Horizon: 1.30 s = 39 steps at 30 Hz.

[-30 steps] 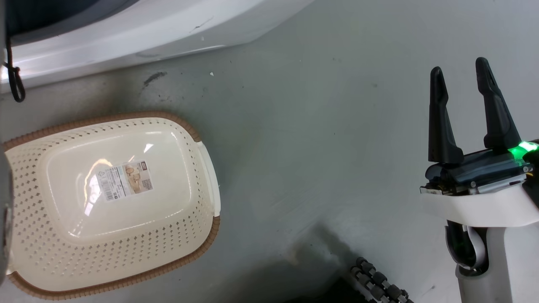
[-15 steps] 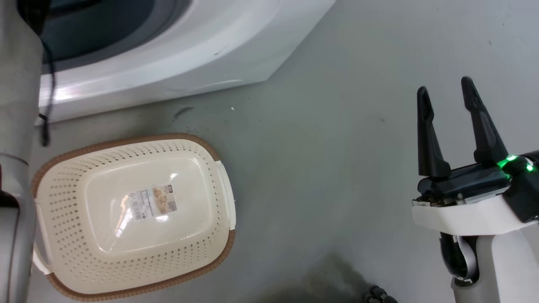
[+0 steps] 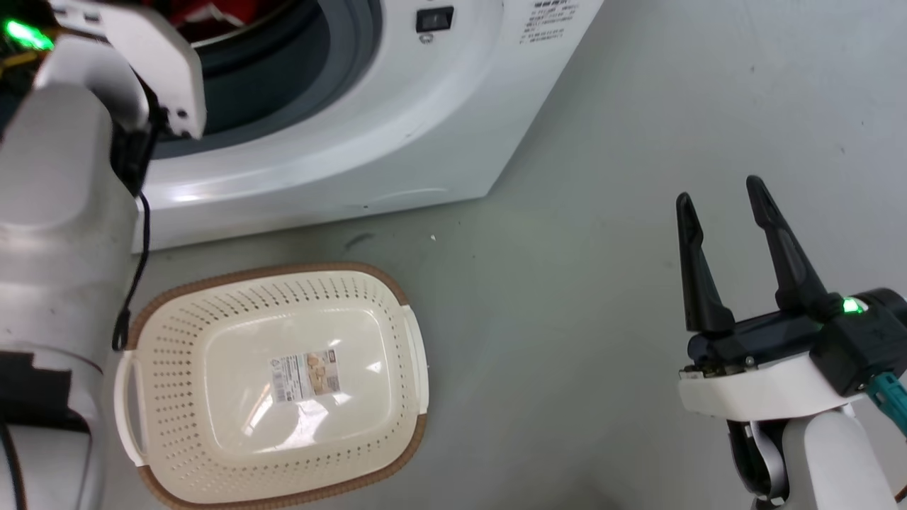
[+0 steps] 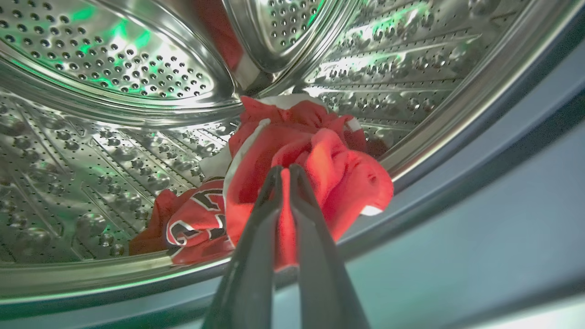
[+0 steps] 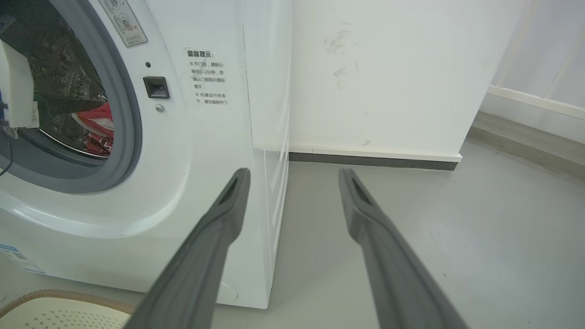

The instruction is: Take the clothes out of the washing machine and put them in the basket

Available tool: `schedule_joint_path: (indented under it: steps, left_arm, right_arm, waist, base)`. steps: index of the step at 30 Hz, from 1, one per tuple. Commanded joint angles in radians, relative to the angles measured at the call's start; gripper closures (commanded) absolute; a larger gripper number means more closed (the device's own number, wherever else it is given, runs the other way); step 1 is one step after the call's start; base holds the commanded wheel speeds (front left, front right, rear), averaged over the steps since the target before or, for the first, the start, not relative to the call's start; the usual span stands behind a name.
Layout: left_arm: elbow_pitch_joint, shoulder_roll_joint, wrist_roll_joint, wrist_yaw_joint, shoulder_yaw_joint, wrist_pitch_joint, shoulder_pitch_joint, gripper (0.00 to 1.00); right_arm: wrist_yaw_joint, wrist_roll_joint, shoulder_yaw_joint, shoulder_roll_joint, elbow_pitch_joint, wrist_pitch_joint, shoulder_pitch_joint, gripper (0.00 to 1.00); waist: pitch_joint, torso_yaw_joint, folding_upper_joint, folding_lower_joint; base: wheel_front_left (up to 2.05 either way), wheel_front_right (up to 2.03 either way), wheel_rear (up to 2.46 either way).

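Note:
The red clothes (image 4: pixel 320 155) lie bunched in the steel drum (image 4: pixel 114 73) of the washing machine (image 3: pixel 397 127). My left gripper (image 4: pixel 285 169) reaches into the drum and is shut on a fold of the red fabric. In the head view a scrap of the clothes (image 3: pixel 205 10) shows behind my left wrist. The cream basket (image 3: pixel 173 368) sits on the floor in front of the machine, with only a label inside. My right gripper (image 3: pixel 718 189) hangs open over bare floor to the right, holding nothing.
My pale left forearm (image 3: pixel 64 212) fills the left edge of the head view, with a black cable hanging beside it. In the right wrist view, grey floor (image 5: pixel 434 219) and a white wall (image 5: pixel 388 68) lie to the right of the machine.
The head camera has tilted up, so the basket and floor slid down the picture and the porthole and my left wrist came into view. The right gripper stays open.

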Motion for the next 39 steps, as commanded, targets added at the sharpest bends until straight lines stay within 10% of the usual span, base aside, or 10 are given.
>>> schedule_joint_path:
  steps: [1, 18, 39]
  left_arm:
    - [-0.001, -0.008, -0.013, -0.003, -0.005, -0.04, 0.048, 1.0]
    - [-0.083, -0.051, -0.085, -0.008, -0.035, -0.27, 0.361, 1.0]
    - [-0.773, 0.033, -0.098, 0.119, -0.014, -0.206, 0.976, 1.0]
  right_arm:
    - [-0.001, -0.01, 0.001, 0.001, 0.008, -0.002, 0.022, 0.0]
    - [-0.001, -0.046, 0.003, 0.001, 0.041, -0.002, 0.156, 0.0]
    - [-0.001, -0.048, 0.007, 0.001, 0.054, -0.002, 0.284, 0.0]
  waist:
    - [-0.052, 0.02, -0.0001, 0.0001]
    - [-0.298, 0.089, -0.0001, 0.0001]
    - [-0.483, 0.149, -0.0001, 0.0001]
  base:
    - [0.0, 0.0, 0.0]
    - [0.0, 0.0, 0.0]
    - [0.0, 0.0, 0.0]
